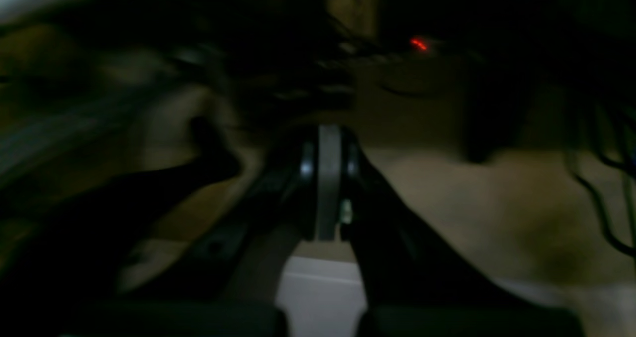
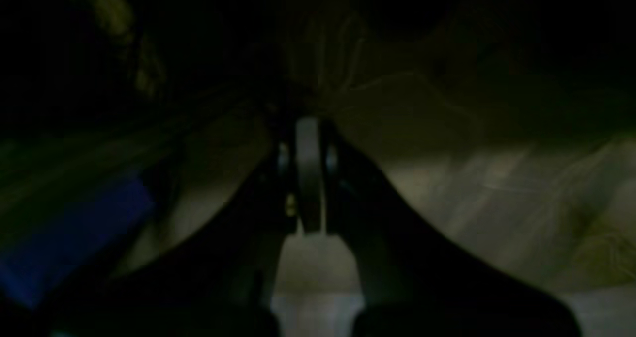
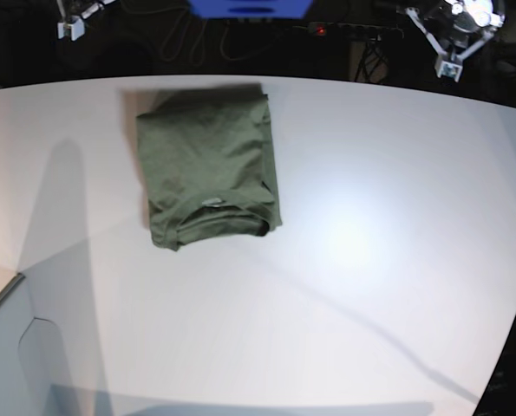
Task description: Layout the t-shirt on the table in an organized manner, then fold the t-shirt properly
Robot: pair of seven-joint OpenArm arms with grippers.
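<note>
Olive-green soft cotton t-shirt [image 3: 209, 167] lies folded into a compact rectangle in the upper left of the base frame, on the smooth matte white desk [image 3: 379, 260] with its curved far edge. A ribbed collar and small pale neck label [image 3: 212, 201] face the lower edge of the bundle. Both wrist frames are dark and blurred. The left claw [image 1: 329, 178] shows its jaws pressed together on nothing; the right claw [image 2: 308, 173] likewise stands closed and empty. Surroundings there are hard to make out.
</note>
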